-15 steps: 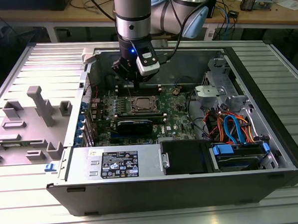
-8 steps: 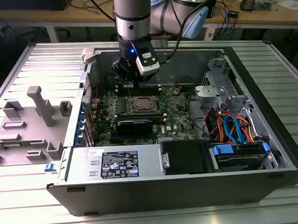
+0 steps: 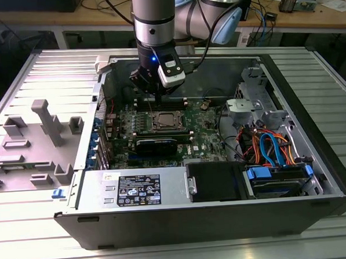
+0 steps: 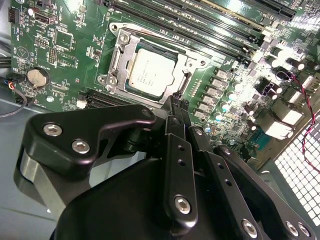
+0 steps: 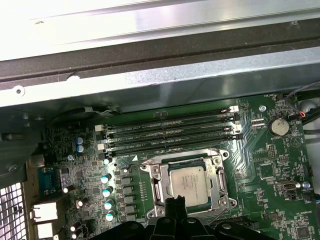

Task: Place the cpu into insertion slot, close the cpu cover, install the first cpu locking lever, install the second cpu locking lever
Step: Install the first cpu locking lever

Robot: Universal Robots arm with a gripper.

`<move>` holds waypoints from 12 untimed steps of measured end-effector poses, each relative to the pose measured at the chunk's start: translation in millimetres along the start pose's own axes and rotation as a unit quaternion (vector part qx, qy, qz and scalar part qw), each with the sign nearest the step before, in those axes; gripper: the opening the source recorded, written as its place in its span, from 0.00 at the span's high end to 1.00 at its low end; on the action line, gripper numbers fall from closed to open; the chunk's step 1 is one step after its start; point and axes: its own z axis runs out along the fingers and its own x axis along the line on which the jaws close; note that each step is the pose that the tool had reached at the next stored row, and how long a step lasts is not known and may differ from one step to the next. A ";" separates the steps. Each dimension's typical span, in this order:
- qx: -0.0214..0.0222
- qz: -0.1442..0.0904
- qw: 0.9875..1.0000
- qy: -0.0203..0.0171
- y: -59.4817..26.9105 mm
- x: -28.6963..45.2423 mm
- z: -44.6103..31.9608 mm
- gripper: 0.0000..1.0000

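Hand (image 4: 175,102) pinched narrow, gripping nothing, with its tips close by the edge of the cpu cover (image 4: 116,55). In the exterior view it hangs at 12 o'clock of the cpu (image 4: 151,73). That chip lies seated in the insertion slot with the frame down around it, so I judge the locking-lever step in hand, calling for small, careful motion. Print on the chip is too fine to read.

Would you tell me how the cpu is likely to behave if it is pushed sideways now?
The cpu is a flat, metal-topped square, so it is probably stiff and not apt to roll. The cpu cover frames its edges, so a sideways push likely would not shift it.
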 end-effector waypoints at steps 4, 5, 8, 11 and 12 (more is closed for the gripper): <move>0.000 -0.022 1.000 0.000 -0.5 3.2 0.2 0.89; 0.000 -0.025 1.000 0.001 -0.7 4.3 0.2 0.89; -0.001 -0.029 1.000 0.001 -1.5 10.5 0.1 0.89; -0.001 -0.032 1.000 0.001 -2.3 16.2 0.0 0.89; -0.001 -0.033 0.999 0.001 -2.6 18.2 0.0 0.89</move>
